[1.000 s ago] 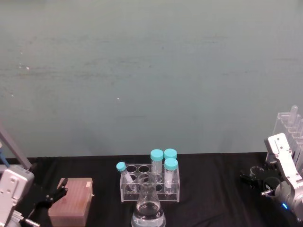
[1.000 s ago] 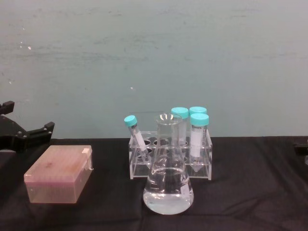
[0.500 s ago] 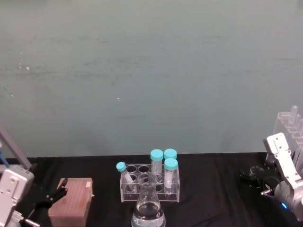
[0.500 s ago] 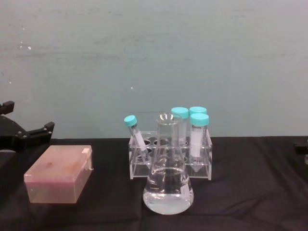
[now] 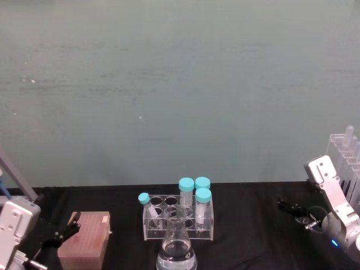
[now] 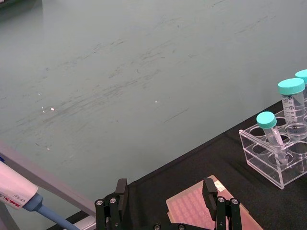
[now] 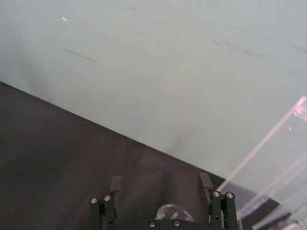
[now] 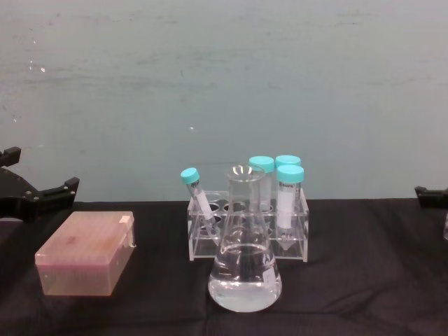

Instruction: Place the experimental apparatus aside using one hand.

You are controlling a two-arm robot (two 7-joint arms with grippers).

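R gripper (image 5: 295, 211) has slid left, lower right of head view, now nicking chest view's right edge. Fingers (image 7: 115, 183) wide apart, small clear glass beaker (image 7: 171, 211) on table below them, not clamped, so prob. no grasp yet. L gripper (image 6: 164, 190) parked lower left, spread, empty.

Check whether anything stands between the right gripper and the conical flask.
Nothing visible does: bare black cloth lies between the right gripper, open at the far right, and the conical flask. The tube rack stands just behind the flask, its right end close to that path.
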